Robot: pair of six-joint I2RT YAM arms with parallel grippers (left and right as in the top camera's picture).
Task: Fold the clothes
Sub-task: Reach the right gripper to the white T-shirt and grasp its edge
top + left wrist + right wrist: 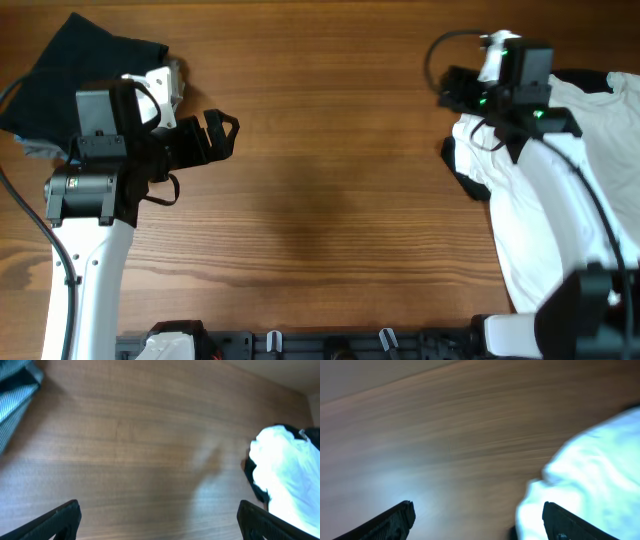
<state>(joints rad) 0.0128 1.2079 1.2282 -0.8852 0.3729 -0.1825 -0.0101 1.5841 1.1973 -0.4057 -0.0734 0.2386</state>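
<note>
white T-shirt (612,140): crumpled at table (330,200) right edge, long axis front-to-back | right claw (452,92): spread, empty, at heap's far-left corner, nearer | left claw (222,135): spread, empty, well apart, near dark garment (80,60)

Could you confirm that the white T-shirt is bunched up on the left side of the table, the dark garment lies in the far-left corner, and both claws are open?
Not quite: the overhead view shows the white T-shirt bunched up on the right side of the table. The dark garment does lie in the far-left corner, and the left claw and right claw are both open.
</note>
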